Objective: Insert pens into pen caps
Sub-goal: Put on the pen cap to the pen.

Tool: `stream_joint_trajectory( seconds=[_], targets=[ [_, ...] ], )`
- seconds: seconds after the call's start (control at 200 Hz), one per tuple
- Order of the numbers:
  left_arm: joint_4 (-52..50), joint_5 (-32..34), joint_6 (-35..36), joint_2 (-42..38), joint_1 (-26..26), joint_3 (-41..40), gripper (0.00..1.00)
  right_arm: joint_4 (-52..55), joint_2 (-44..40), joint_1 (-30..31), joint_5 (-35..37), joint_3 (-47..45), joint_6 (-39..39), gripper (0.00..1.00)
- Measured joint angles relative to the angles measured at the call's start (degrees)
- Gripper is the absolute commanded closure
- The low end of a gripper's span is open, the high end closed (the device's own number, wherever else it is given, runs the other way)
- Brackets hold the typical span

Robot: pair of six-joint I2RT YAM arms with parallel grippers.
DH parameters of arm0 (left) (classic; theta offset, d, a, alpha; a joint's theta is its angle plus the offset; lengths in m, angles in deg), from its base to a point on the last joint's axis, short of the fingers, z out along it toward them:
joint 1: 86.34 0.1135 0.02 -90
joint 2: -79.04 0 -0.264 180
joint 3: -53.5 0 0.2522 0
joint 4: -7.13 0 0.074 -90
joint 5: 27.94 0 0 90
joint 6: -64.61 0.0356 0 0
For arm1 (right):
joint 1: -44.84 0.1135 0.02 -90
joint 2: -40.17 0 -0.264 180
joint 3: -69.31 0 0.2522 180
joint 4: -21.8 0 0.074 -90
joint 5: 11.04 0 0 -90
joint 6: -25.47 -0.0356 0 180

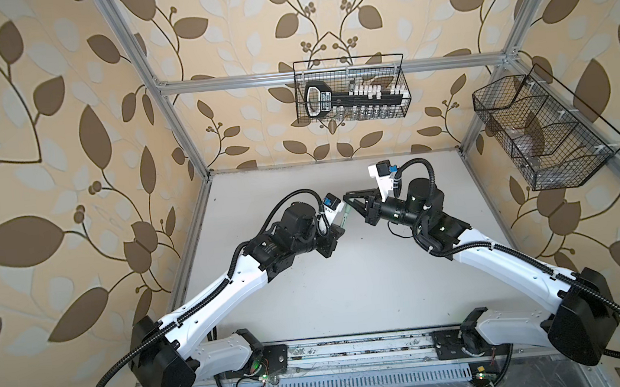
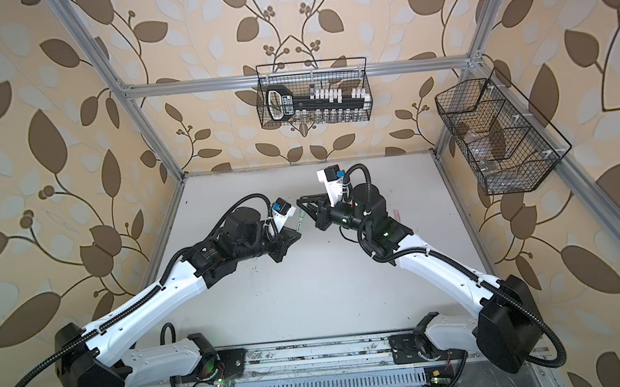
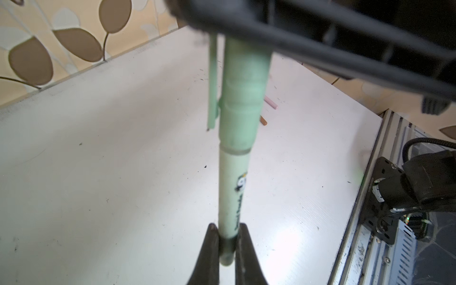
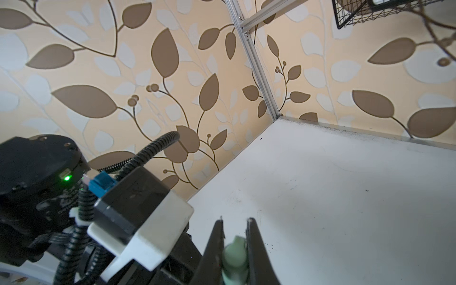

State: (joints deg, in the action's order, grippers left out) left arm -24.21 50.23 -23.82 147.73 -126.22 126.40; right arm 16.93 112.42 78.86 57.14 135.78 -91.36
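1. Pale green pen (image 3: 233,187), a slim plastic marker, hung above the white tabletop (image 3: 98,172), its rear end clamped between the closed jaws of the left gripper (image 3: 227,227)
2. Its matching pale green clip cap (image 3: 243,98) sat over the front end, pinched tight by the right gripper (image 4: 235,219)
3. Black lettering and a small black-and-white figure ran along the barrel, too blurred to read
4. A pink piece (image 3: 270,103) and a brown piece (image 3: 263,121) lay on the table behind, partly hidden
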Motion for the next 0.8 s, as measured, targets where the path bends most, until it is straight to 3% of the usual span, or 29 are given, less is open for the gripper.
stream_joint_trajectory(
  seconds=[0.355,0.8],
  targets=[
    [0.02,-3.52,-0.17,2.14,1.95,0.92,1.00,-11.08,-0.85,0.68,5.11,-7.28,-5.38,1.00],
    [-2.64,-5.70,0.00,3.23,2.84,3.15,1.00,-10.10,0.33,1.09,5.99,-6.14,-6.58,1.00]
  ],
)
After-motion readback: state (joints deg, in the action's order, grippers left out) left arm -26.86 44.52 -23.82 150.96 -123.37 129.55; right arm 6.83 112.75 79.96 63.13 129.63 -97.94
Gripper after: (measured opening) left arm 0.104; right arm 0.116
